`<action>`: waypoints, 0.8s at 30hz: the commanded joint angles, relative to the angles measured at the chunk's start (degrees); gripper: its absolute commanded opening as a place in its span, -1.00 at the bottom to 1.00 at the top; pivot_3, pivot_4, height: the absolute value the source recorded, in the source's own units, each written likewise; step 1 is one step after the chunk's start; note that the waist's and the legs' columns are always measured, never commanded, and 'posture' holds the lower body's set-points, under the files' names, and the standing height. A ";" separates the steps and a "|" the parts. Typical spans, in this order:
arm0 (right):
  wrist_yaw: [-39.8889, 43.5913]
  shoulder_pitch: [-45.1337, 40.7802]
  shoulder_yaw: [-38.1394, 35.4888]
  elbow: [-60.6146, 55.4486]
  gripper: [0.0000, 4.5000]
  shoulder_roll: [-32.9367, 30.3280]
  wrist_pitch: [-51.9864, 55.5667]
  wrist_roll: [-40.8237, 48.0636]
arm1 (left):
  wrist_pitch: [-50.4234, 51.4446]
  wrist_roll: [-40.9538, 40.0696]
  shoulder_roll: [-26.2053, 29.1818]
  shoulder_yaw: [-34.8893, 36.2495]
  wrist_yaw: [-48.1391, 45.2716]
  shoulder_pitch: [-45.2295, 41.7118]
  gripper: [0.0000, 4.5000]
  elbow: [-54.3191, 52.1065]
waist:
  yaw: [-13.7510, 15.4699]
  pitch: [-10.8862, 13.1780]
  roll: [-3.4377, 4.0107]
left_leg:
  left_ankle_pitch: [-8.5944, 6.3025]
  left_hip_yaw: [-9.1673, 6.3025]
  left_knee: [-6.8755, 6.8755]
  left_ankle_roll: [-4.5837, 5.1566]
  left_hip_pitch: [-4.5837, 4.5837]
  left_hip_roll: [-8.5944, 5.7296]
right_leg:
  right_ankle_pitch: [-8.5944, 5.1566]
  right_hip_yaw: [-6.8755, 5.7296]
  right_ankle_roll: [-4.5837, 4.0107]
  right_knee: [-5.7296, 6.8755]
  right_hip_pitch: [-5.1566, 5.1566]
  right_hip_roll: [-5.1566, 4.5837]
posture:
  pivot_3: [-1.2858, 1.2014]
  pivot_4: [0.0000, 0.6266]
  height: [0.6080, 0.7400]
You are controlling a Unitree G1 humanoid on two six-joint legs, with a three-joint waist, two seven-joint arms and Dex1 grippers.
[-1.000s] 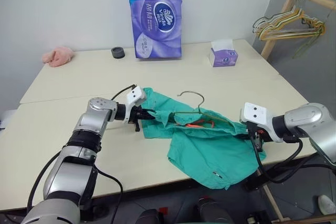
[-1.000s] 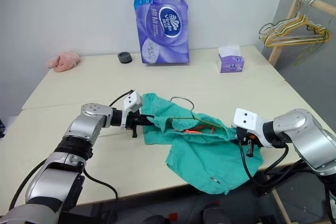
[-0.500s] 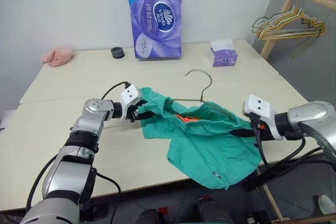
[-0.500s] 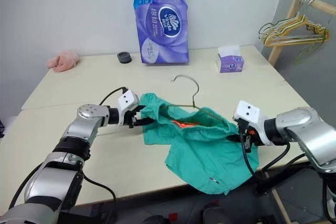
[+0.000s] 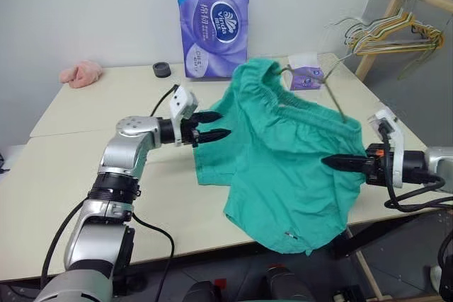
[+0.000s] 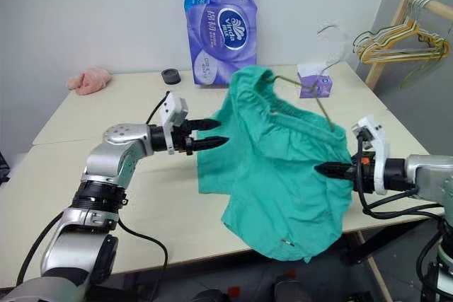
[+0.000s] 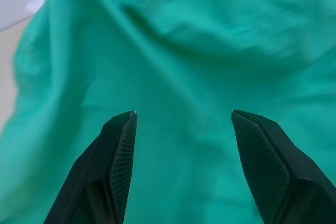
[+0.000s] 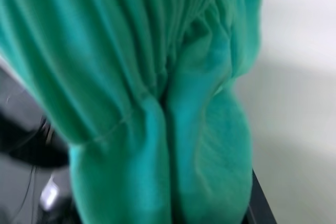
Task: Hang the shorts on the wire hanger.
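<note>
My left gripper (image 5: pixel 221 124) has let go, fingers spread beside the shorts (image 5: pixel 290 153). My right gripper (image 5: pixel 340 163), pinched on them, has raised the hanger (image 5: pixel 333 90); they look hung.

The shorts (image 5: pixel 290 153) hang above the table (image 5: pixel 85 167) at its middle and front, lower hem draped past the front edge, with the wire hanger (image 5: pixel 333 90) rising from their upper right. The left gripper (image 5: pixel 211 125) sits just left of them, the right gripper (image 5: pixel 340 163) at their right side. Behind stand a tissue pack (image 5: pixel 214 19), a tissue box (image 5: pixel 306 72), a small ring (image 5: pixel 161 69) and, far left, a cloth lump (image 5: pixel 80 73); a hanger rack (image 5: pixel 396 26) stands off the table's right.
</note>
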 commanded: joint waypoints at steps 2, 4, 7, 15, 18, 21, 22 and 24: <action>-16.49 4.58 -11.52 -2.80 -1.00 2.47 0.45 13.36 | 8.49 -5.51 -3.41 0.73 4.60 -3.60 0.34 -9.94 | -0.31 0.12 0.06 | 0.00 0.03 0.00 0.00 0.02 0.00 | 0.00 0.03 0.01 0.02 0.03 0.02 | -0.21 -0.69 1.00; -23.33 6.96 -14.86 -2.74 -1.00 2.11 0.45 18.90 | 9.19 -5.07 -3.80 -0.94 4.80 -4.79 0.34 -12.29 | -0.75 0.21 0.17 | 0.01 0.08 0.02 0.01 0.06 0.00 | 0.00 0.08 0.01 0.01 0.08 0.06 | -0.21 -0.68 1.00; -32.91 10.93 -20.71 -2.30 -1.00 0.36 0.45 27.70 | 9.00 -4.03 -3.69 -3.90 3.94 -6.73 0.34 -15.38 | -1.59 0.57 0.42 | 0.01 0.26 0.03 0.02 0.16 -0.01 | -0.03 0.28 0.05 -0.03 0.17 0.20 | -0.23 -0.62 1.00; -61.28 37.14 -26.30 4.23 -1.00 -14.36 -25.61 62.69 | 3.65 0.34 -8.39 -10.95 5.47 -12.44 0.34 -16.53 | -3.48 2.63 0.16 | 0.02 0.52 -0.03 0.06 0.07 0.04 | -0.25 0.55 0.42 -0.28 0.27 0.71 | -0.27 -0.53 1.00; -65.61 38.49 -28.47 7.92 -1.00 -15.39 -30.08 62.69 | 4.29 -0.94 -12.62 -12.33 5.46 -13.81 0.34 -17.36 | -4.45 3.19 -0.16 | -0.01 0.73 -0.04 0.10 0.09 0.05 | -0.24 0.61 0.46 -0.45 0.31 0.79 | -0.28 -0.51 1.00; -70.79 36.30 -29.69 10.97 -1.00 -16.48 -32.57 62.69 | 3.95 -0.90 -15.41 -13.40 5.20 -14.57 0.34 -17.65 | -5.52 3.62 -0.14 | -0.11 0.95 -0.04 0.26 0.07 0.07 | -0.17 0.87 0.58 -0.63 0.29 0.82 | -0.29 -0.48 1.00; -72.25 35.40 -29.89 11.79 -1.00 -16.72 -32.94 62.69 | 3.84 -0.80 -15.86 -13.62 4.99 -14.70 0.34 -17.65 | -5.99 3.73 -0.05 | -0.13 1.00 -0.06 0.31 0.07 0.07 | -0.15 1.12 0.61 -0.72 0.29 0.84 | -0.29 -0.48 1.00; -78.00 32.53 -30.70 14.72 -1.00 -17.24 -34.10 62.69 | 3.32 -0.28 -17.53 -14.34 5.41 -15.16 0.34 -17.41 | -6.53 4.21 -0.09 | -0.17 1.16 -0.10 0.37 0.07 0.09 | -0.08 1.33 0.73 -0.85 0.29 0.89 | -0.29 -0.44 1.00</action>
